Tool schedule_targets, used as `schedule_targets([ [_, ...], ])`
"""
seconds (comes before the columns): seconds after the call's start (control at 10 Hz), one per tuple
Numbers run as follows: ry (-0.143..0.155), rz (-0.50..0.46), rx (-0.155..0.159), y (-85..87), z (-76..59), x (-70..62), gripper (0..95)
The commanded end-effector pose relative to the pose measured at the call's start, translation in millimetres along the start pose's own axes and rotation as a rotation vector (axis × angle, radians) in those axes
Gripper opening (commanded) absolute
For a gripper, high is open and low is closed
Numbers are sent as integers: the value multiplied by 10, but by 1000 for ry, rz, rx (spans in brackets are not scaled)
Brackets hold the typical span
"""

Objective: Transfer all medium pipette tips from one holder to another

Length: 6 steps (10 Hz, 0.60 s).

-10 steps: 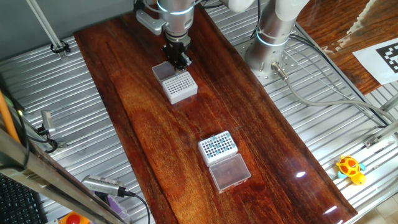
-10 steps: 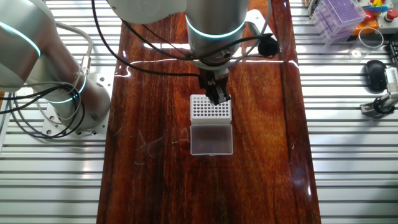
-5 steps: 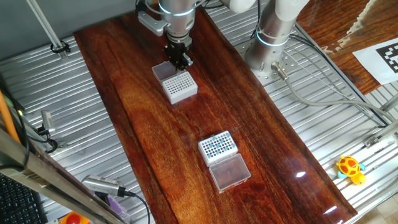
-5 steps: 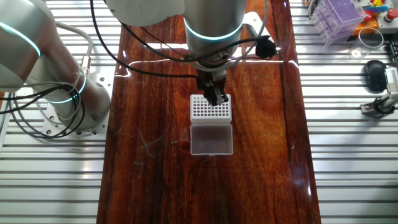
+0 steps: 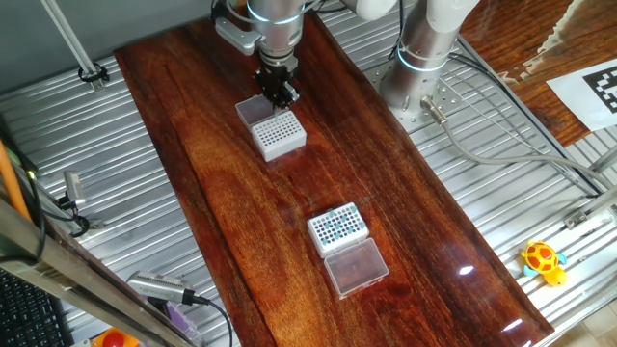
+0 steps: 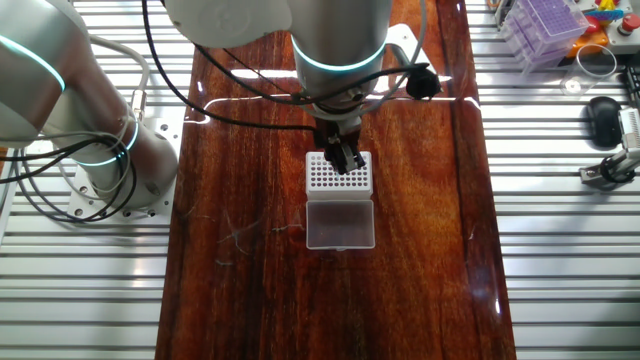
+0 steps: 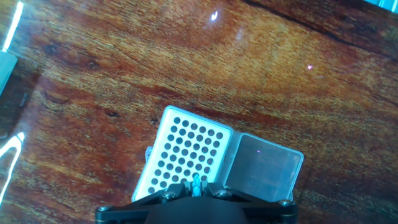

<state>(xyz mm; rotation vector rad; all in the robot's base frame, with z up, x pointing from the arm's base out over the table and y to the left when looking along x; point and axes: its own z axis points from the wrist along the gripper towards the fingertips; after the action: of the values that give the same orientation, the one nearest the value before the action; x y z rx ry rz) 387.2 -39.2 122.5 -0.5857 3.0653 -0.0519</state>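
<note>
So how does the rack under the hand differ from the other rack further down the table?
The rack under the hand shows only dark, unfilled holes, while the other rack has teal tips in many of its holes. The first has the hand right above it; the other stands alone. Both are white, with their clear lids open flat beside them.

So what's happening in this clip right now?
The arm's pincer hangs over a white rack whose holes all look empty, with one teal pipette tip between its fingers. The other rack, nearer the table's other end, holds the remaining teal tips. Both racks' clear lids lie open beside them.
</note>
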Motion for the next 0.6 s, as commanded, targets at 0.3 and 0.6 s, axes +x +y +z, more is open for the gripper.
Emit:
schedule_targets([
  [0.3,-8,-1,-3,-4,47,-2,0],
  [0.6,-12,-3,-9,-3,87,-10,0],
])
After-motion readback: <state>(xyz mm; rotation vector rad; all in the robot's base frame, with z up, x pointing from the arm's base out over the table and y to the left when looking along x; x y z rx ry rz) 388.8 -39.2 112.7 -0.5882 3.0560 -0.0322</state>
